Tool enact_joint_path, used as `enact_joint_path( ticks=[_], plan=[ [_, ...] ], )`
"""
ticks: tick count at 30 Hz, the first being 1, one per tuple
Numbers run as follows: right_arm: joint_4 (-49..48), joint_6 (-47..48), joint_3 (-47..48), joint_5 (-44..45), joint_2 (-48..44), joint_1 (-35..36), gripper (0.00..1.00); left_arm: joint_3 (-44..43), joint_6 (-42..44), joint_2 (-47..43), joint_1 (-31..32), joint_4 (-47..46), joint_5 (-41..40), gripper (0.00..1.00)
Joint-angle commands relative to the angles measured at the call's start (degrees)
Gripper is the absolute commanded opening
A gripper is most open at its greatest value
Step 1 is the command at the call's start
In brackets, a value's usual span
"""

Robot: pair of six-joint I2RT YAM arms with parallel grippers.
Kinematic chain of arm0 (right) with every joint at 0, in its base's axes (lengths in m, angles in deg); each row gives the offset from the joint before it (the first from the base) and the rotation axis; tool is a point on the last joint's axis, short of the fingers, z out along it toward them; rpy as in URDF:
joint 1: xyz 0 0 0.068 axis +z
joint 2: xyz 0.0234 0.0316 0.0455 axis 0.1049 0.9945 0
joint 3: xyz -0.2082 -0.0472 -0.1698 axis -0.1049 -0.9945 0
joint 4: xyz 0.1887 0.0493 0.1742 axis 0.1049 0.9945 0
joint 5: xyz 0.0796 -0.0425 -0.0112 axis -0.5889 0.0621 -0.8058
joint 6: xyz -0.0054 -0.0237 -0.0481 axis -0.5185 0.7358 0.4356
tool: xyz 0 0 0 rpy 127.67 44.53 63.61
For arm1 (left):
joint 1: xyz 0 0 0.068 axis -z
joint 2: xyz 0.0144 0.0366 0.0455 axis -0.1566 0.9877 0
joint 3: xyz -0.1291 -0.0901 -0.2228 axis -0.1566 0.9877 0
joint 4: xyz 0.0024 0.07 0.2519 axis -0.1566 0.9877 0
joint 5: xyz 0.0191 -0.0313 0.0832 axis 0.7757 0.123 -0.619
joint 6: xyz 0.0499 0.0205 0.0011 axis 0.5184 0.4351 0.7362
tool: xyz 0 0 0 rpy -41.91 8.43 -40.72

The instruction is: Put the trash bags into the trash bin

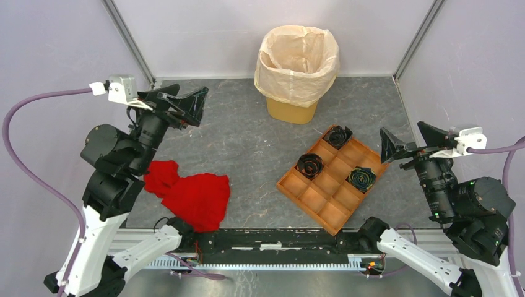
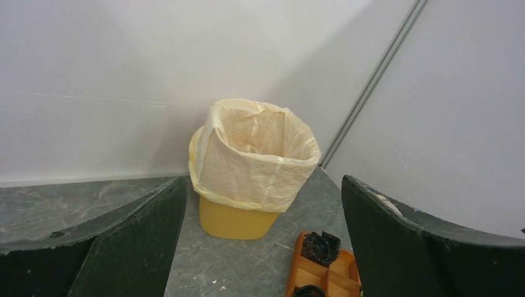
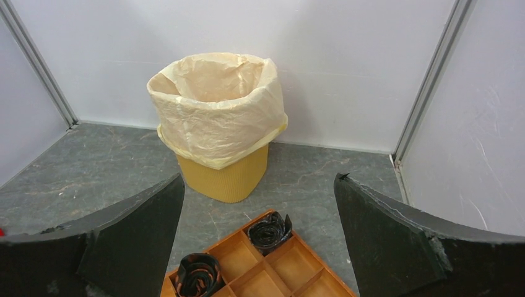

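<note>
The orange-yellow trash bin [image 1: 292,110] stands at the back of the table. A cream-white trash bag [image 1: 297,62] lines it, its top folded out over the rim. Both show in the left wrist view, the bin [image 2: 232,219] and the bag [image 2: 254,158], and in the right wrist view, the bin [image 3: 226,176] and the bag [image 3: 216,108]. My left gripper [image 1: 182,102] is open and empty, held above the table's left side. My right gripper [image 1: 408,142] is open and empty, held at the right, just beside the tray.
An orange-brown compartment tray [image 1: 328,198] lies right of centre with three dark rolled items [image 1: 309,164] in its cells. A red cloth [image 1: 192,195] lies crumpled at the front left. Walls with metal corner posts enclose the table.
</note>
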Motion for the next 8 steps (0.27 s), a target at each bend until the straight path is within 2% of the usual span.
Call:
enact_joint_path(
  ticks=[1, 8],
  plan=[
    [-1.94, -0.87, 0.11, 1.14, -0.72, 0.10, 0.98, -1.57, 4.28, 0.61, 0.08, 2.26, -2.82, 1.00],
    [-6.00, -2.19, -2.90, -4.32, -2.86, 0.09, 0.98, -1.26, 3.87, 1.17, 0.08, 2.82, -2.78, 1.00]
  ],
)
